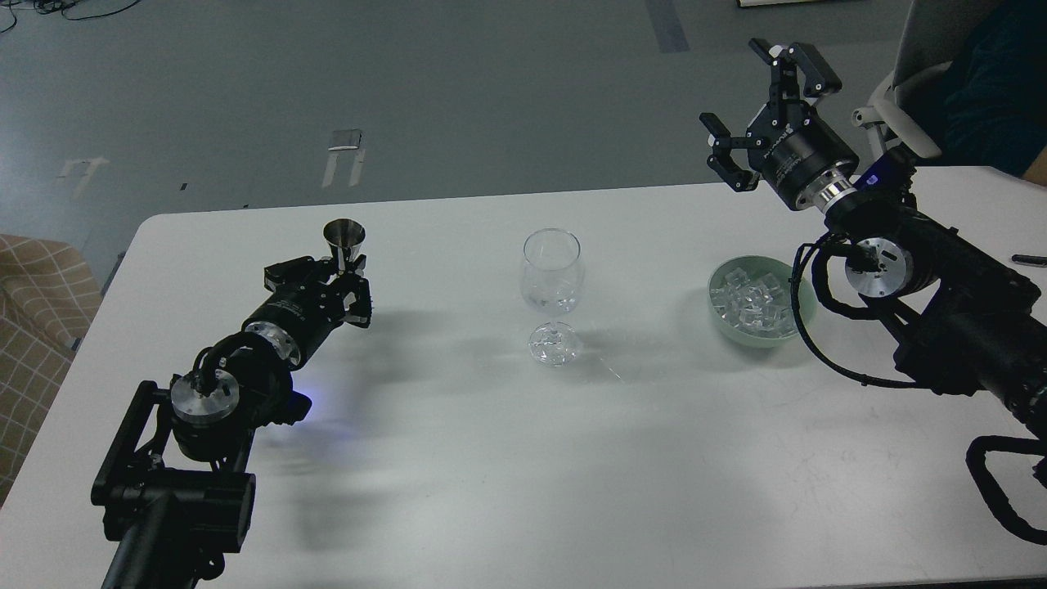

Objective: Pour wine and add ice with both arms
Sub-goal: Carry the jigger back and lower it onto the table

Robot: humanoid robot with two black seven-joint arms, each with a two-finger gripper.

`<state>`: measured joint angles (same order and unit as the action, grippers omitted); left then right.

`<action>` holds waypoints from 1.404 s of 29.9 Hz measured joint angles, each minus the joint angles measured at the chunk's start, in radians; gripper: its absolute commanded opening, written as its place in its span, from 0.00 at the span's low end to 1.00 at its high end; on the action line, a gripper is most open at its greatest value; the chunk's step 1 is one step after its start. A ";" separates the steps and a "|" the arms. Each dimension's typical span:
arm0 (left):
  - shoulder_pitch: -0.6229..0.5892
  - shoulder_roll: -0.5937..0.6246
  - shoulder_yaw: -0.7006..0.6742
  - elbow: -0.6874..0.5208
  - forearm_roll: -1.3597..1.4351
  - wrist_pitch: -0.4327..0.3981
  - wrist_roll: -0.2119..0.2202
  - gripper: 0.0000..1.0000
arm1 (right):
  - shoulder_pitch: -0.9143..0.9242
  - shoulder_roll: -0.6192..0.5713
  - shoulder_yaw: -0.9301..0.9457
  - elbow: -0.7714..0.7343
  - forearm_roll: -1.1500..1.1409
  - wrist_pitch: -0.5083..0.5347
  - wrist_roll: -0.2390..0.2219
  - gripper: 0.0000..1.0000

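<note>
A clear stemmed wine glass (552, 294) stands upright at the middle of the white table (491, 458). A small metal cup (344, 242) is held upright above the table at the left, and my left gripper (337, 282) is closed around its lower part. A pale green bowl (797, 329) at the right holds several clear ice cubes (751, 304). My right gripper (761, 106) is open and empty, raised well above and behind the bowl, fingers spread.
A chair with a white frame (887, 98) stands behind the table's far right corner. A beige checked seat (33, 311) is at the left edge. A dark pen-like item (1029, 260) lies at the table's right edge.
</note>
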<state>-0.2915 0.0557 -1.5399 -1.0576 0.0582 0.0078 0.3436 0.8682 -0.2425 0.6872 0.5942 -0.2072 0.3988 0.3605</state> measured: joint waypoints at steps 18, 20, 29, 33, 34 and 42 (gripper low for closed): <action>0.000 0.004 -0.001 0.038 0.000 -0.002 0.000 0.39 | 0.000 -0.001 0.001 -0.001 -0.001 -0.003 0.000 1.00; 0.000 0.004 0.000 0.044 0.000 -0.003 0.000 0.40 | 0.000 -0.001 0.001 -0.001 -0.001 -0.003 0.000 1.00; 0.000 0.006 0.000 0.050 0.001 -0.011 -0.001 0.46 | 0.003 0.000 0.001 -0.005 -0.001 -0.003 0.000 1.00; 0.000 0.006 0.001 0.050 0.002 -0.011 -0.001 0.47 | 0.003 0.000 0.001 -0.006 -0.001 -0.003 0.000 1.00; 0.000 0.007 0.001 0.050 0.002 -0.011 -0.001 0.47 | 0.003 0.000 0.001 -0.006 -0.001 -0.003 0.000 1.00; 0.000 0.008 0.004 0.051 0.002 -0.010 -0.003 0.55 | 0.003 0.000 0.002 -0.006 -0.001 -0.003 0.000 1.00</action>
<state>-0.2915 0.0634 -1.5362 -1.0068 0.0602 -0.0018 0.3411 0.8713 -0.2424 0.6888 0.5877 -0.2087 0.3958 0.3605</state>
